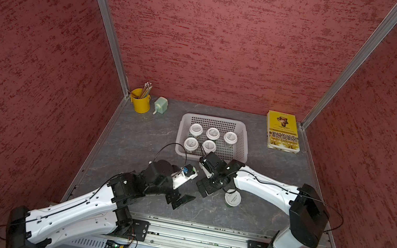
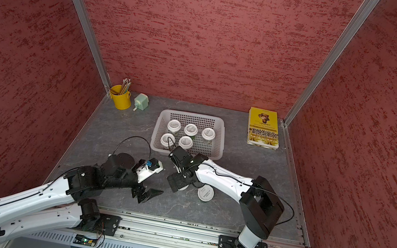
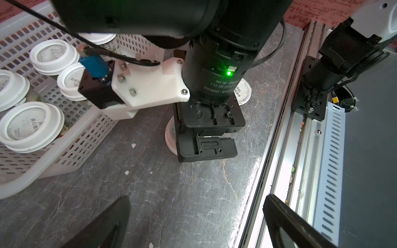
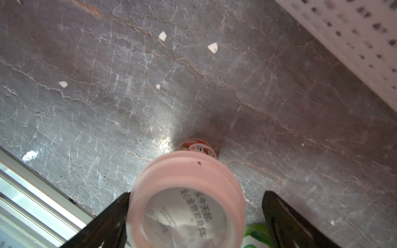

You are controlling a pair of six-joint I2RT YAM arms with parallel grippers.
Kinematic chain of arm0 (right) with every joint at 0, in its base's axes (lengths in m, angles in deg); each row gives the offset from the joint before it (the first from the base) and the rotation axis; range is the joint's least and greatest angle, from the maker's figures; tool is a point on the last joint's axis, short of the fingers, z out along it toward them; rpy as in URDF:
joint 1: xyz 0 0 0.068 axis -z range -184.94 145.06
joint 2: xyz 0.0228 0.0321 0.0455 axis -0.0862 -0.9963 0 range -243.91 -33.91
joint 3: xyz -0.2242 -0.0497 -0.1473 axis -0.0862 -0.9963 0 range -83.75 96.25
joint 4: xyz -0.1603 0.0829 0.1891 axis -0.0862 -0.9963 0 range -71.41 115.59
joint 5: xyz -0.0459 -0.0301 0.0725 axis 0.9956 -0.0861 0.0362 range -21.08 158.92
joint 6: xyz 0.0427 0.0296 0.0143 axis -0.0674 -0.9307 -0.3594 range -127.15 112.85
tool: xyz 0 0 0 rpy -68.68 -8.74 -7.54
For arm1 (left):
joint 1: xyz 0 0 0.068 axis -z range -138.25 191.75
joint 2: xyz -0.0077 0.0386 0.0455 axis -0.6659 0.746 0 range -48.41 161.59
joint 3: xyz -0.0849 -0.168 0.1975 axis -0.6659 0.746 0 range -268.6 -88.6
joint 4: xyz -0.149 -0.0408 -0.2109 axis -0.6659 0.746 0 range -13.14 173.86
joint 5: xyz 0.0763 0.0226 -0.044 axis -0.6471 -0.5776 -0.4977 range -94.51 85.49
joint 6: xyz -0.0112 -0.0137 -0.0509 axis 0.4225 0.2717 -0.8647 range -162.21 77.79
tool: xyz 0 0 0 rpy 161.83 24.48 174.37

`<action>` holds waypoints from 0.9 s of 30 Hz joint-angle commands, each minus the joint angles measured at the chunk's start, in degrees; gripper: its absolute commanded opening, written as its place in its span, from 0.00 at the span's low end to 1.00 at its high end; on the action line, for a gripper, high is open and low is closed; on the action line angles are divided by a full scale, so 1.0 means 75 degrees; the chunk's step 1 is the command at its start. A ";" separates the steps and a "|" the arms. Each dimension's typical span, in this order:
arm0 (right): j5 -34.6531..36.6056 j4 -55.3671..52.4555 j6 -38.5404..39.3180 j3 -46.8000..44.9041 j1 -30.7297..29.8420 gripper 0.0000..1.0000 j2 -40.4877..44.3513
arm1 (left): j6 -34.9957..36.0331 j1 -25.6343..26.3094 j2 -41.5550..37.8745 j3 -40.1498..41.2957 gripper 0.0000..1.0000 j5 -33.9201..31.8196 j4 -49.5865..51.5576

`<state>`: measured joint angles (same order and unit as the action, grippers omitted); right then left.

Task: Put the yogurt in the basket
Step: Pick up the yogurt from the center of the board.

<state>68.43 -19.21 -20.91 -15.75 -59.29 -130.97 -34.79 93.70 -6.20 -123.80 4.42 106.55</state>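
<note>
The pale perforated basket [image 1: 242, 149] sits mid-table and holds several yogurt cups [image 1: 212, 133] with white lids. Two more yogurt cups stand on the table in front of it. One yogurt cup [image 4: 187, 199] is between the fingers of my right gripper [image 4: 197, 194], which is open around it with a gap on one side; in both top views the gripper [image 1: 203, 189] hides most of this cup. The other cup [image 1: 232, 199] stands free just to the right. My left gripper [image 1: 182, 201] hovers open and empty to the left, above bare table [image 3: 196, 225].
A yellow pencil bucket [image 1: 139, 103] and a pale green sharpener [image 1: 160, 105] stand at the back left. A yellow book [image 1: 283, 131] lies at the back right. An aluminium rail [image 1: 199, 238] runs along the front edge. Red walls close in three sides.
</note>
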 commanded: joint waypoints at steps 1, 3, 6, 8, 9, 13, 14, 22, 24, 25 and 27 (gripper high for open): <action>0.0215 0.0092 -0.0132 0.0249 -0.0065 0.97 -0.0126 | 0.0069 0.0037 -0.0357 0.0185 1.00 -0.0056 0.0103; 0.0273 0.0090 -0.0143 0.0260 -0.0060 0.97 -0.0156 | 0.0067 0.0043 -0.0550 0.0251 1.00 -0.0134 0.0135; 0.0320 0.0078 -0.0159 0.0272 -0.0059 0.97 -0.0203 | -0.0097 0.0041 -0.0775 0.0325 1.00 -0.0756 0.0131; 0.0314 0.0102 -0.0181 0.0272 -0.0066 0.96 -0.0214 | -0.0170 0.0034 -0.0833 0.0351 1.00 -0.1091 0.0167; 0.0301 0.0126 -0.0197 0.0272 -0.0060 0.96 -0.0221 | -0.0224 0.0035 -0.0842 0.0357 1.00 -0.1284 0.0191; 0.0312 0.0156 -0.0211 0.0289 -0.0060 0.94 -0.0208 | -0.0333 0.0025 -0.0870 0.0350 1.00 -0.1878 0.0355; 0.0322 0.0141 -0.0204 0.0287 -0.0061 0.94 -0.0224 | -0.0333 0.0020 -0.0861 0.0347 1.00 -0.1916 0.0395; 0.0370 0.0102 -0.0263 0.0296 -0.0066 0.86 -0.0233 | -0.0488 -0.0128 -0.0908 0.0433 1.00 -0.2744 0.0360; 0.0369 0.0102 -0.0273 0.0294 -0.0066 0.84 -0.0231 | -0.0514 -0.0235 -0.0947 0.0448 1.00 -0.2799 0.0363; 0.0370 0.0102 -0.0275 0.0299 -0.0066 0.82 -0.0213 | -0.0514 -0.0272 -0.0959 0.0446 1.00 -0.2771 0.0365; 0.0379 0.0102 -0.0285 0.0286 -0.0060 0.80 -0.0210 | -0.0495 -0.0313 -0.0965 0.0440 1.00 -0.2699 0.0368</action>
<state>69.54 -19.03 -22.28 -15.66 -59.29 -132.19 -37.87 91.90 -12.82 -121.15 -14.55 109.17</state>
